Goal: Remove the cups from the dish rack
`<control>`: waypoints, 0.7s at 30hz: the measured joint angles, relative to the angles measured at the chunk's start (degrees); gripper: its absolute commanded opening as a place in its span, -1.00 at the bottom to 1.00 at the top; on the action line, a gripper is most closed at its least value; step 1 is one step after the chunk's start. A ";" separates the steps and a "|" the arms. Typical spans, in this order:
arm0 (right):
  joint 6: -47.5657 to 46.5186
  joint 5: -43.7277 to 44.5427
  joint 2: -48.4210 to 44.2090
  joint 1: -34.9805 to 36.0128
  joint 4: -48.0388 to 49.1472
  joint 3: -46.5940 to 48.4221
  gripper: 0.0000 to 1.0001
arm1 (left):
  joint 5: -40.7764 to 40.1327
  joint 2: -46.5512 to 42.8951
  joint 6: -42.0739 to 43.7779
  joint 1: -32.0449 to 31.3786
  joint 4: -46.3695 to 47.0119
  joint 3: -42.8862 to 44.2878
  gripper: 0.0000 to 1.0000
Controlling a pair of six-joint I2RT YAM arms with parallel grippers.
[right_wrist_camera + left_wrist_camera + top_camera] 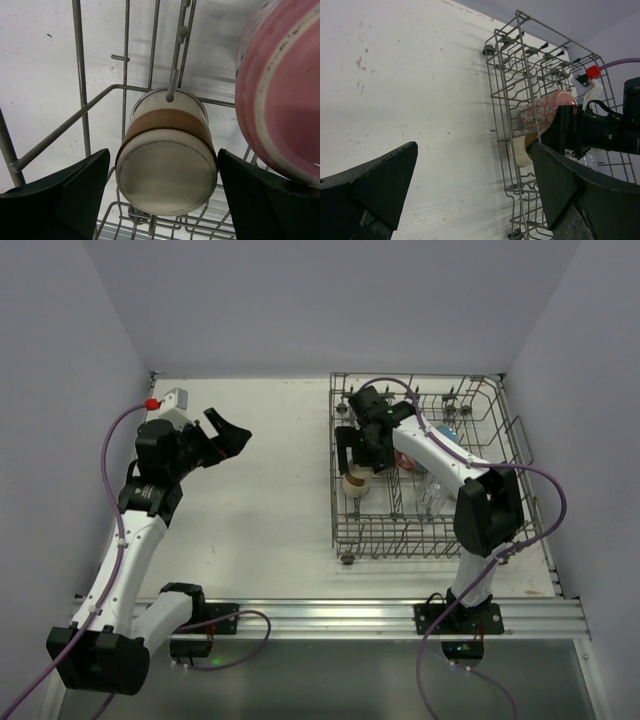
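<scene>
The grey wire dish rack [440,552] stands on the right of the table. In it are a tan cup with cream rim [356,483], a pink patterned mug [405,462], a blue patterned mug [447,430] and a clear glass tumbler [435,495]. My right gripper [352,455] is inside the rack's left part. In the right wrist view it [163,152] is open, with one finger on each side of the upturned tan cup [167,170] and small gaps to it. The pink mug [280,95] sits just to its right. My left gripper [232,432] is open and empty, held above the table left of the rack.
Rack wires [80,75] and an upright tine stand close around the tan cup. In the left wrist view, the rack [520,75], pink mug [547,107], tan cup [520,152] and right arm [600,132] show beyond the white table [410,75]. Grey walls enclose the table.
</scene>
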 measured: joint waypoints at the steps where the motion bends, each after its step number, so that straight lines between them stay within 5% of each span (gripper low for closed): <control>1: 0.02 0.00 0.11 0.11 0.04 0.00 0.68 | 0.07 0.04 0.00 0.00 0.00 0.00 0.99; 4: 0.04 0.09 0.48 0.15 0.24 0.00 0.42 | 0.22 0.24 0.02 0.00 0.00 0.00 0.98; 9: 0.39 0.07 0.70 0.15 0.17 0.02 -0.70 | 0.63 0.79 0.02 0.00 0.00 0.00 0.93; 11: 0.42 0.22 0.70 0.17 0.17 0.02 -1.00 | 0.79 0.94 0.04 0.00 -0.02 0.00 0.92; 21: 1.09 4.46 -7.82 0.48 -0.57 0.04 -1.00 | 7.02 1.79 -0.66 0.00 1.42 0.22 0.81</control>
